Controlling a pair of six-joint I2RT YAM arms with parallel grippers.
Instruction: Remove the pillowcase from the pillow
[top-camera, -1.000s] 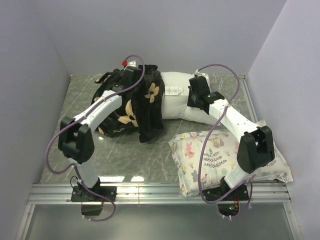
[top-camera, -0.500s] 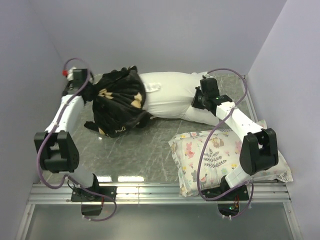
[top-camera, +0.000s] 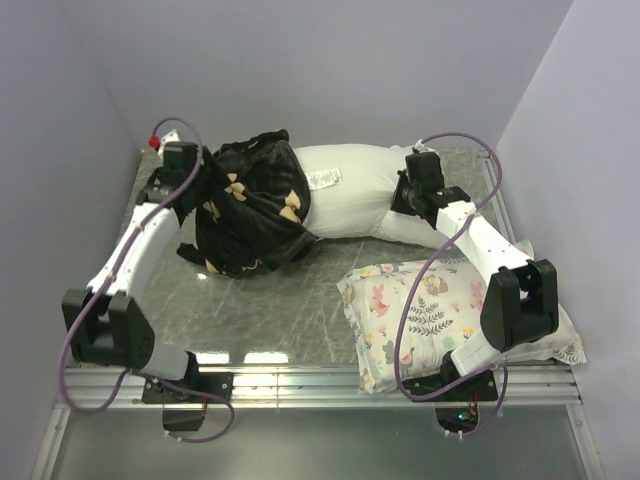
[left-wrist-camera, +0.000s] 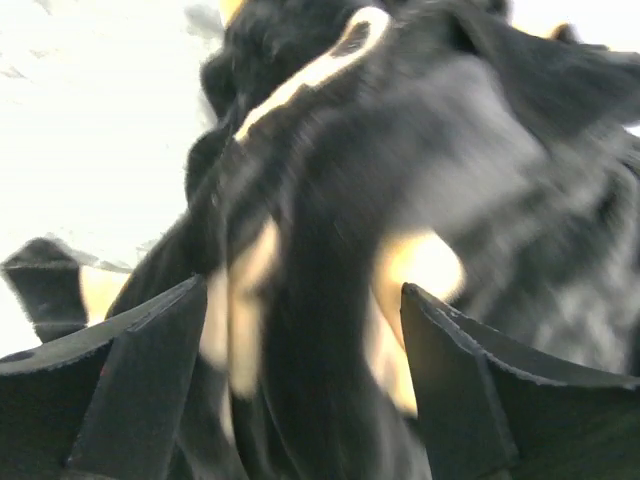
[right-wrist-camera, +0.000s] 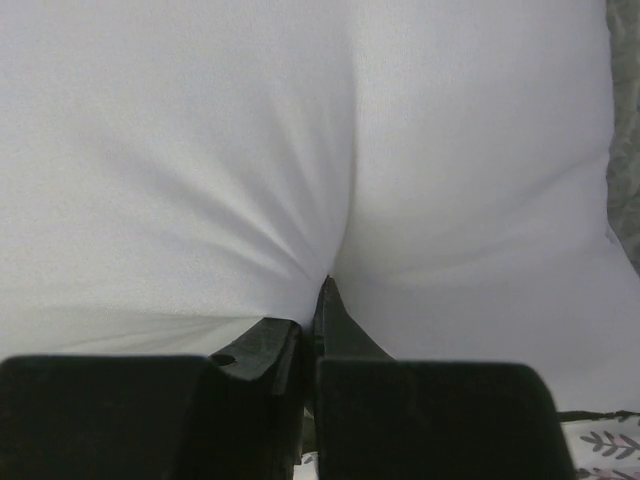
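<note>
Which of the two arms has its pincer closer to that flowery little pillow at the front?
The right pincer, pinching the white pillow just behind the flowery pillow. The left pincer is far across, at the pillowcase.

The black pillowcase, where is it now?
In the top view the pillowcase is bunched at the back left, over the left end of the white pillow, beside the left gripper.

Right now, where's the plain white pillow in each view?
Top external: white pillow lies across the back of the table, its left end under the bunched black pillowcase.
Left wrist: only a bright white patch at upper right, likely the pillow; pillowcase fills the frame.
Right wrist: pillow fills the frame, pinched.
Shared landmark: the pillowcase.
</note>
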